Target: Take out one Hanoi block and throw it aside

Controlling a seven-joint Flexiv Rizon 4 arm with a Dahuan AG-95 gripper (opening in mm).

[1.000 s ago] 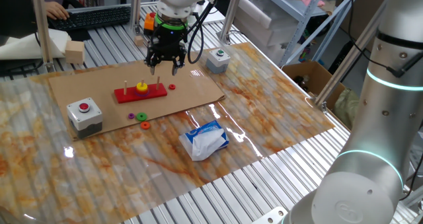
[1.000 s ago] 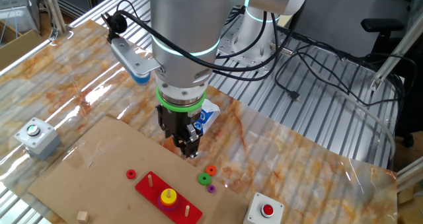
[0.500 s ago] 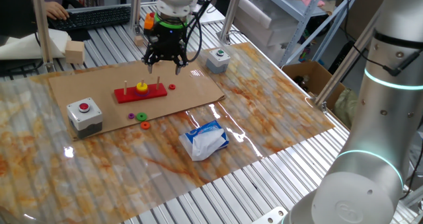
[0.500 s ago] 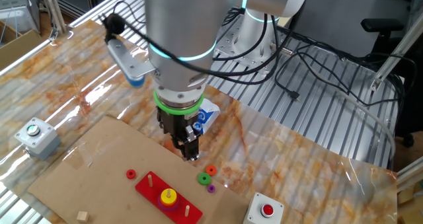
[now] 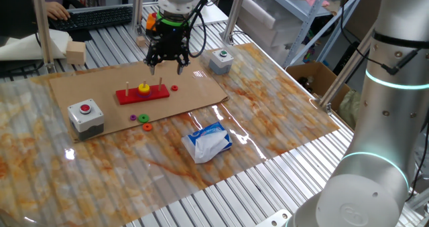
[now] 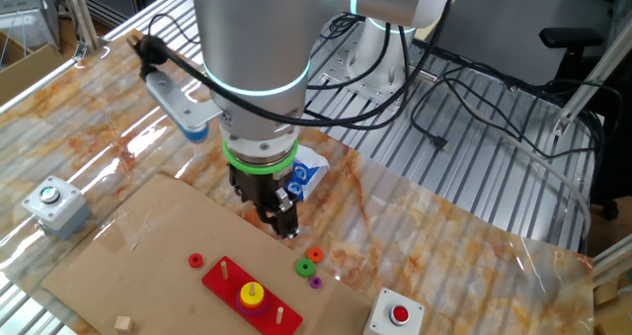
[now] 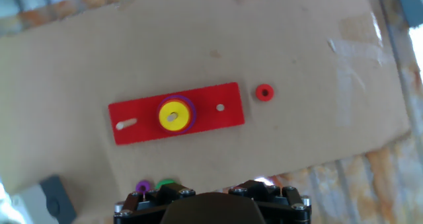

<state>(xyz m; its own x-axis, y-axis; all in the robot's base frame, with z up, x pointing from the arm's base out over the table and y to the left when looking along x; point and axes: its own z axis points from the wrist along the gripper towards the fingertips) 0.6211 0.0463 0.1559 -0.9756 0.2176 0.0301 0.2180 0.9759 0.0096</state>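
The Hanoi block, a yellow ring, sits on the middle peg of the red base, on top of a purple ring. It also shows in the other fixed view and in the hand view. My gripper hangs above the cardboard, behind and to the right of the base, with its fingers spread and empty. In the other fixed view the gripper is well above the board. The hand view shows only the gripper body at the bottom edge, not the fingertips.
Loose rings lie on the cardboard: red, green, purple. An orange one lies just beyond its edge. There is a red-button box, a green-button box, a tissue pack and a wooden block.
The gripper has stayed where it was. The rings and the base have not moved.
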